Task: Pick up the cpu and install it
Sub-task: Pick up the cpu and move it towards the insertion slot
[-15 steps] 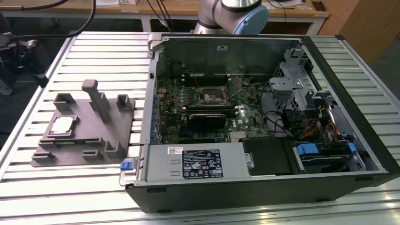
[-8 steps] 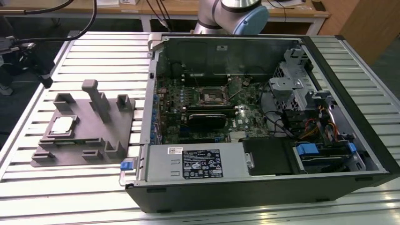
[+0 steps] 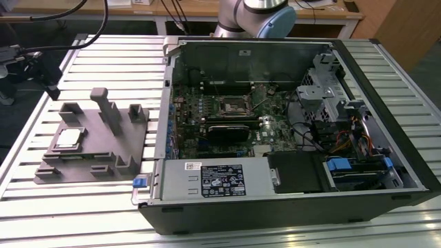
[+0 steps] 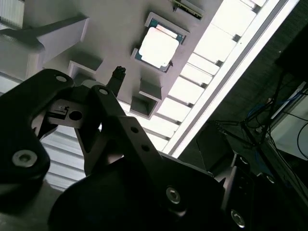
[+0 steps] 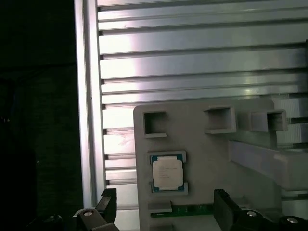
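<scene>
Gripper [image 5: 165, 197] is hovering over the grey fixture [image 5: 202, 159], fingers [image 5: 108, 202] spread wide, holding nothing. Cpu [image 3: 69, 138] is lying flat in a fixture recess on the slatted table [image 3: 82, 206], beside the open computer case [image 3: 289, 219].

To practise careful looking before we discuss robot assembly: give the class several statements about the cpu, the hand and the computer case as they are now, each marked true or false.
1. The cpu lies on the grey fixture. True.
2. The hand grips the cpu. False: in the first wrist view the hand is open and empty, and the cpu lies free on the fixture.
3. The computer case is closed. False: its side is open and the motherboard shows.
4. The fixture sits to the exterior view's left of the case. True.
</scene>
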`<state>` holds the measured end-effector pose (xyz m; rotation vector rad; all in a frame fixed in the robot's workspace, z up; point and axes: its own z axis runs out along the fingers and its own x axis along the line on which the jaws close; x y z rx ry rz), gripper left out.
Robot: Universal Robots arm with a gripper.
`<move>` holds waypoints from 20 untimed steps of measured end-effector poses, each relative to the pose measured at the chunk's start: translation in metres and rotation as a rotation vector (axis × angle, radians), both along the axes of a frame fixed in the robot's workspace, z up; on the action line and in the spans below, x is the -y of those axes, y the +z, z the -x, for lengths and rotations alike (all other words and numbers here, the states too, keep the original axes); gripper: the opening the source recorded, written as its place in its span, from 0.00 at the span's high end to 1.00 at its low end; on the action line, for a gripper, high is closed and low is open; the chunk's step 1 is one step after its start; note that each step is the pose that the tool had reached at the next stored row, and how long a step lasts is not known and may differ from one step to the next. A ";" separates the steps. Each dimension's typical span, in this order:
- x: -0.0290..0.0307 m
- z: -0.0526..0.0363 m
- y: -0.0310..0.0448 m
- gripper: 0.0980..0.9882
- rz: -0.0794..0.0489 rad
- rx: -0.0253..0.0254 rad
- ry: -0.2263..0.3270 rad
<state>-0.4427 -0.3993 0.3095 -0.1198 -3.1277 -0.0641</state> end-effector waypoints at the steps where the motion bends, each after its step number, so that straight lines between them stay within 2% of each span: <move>1: 0.0000 0.0000 -0.0010 0.12 0.000 0.0000 0.000; 20: 0.0001 0.0000 -0.0243 0.12 0.000 0.0000 0.005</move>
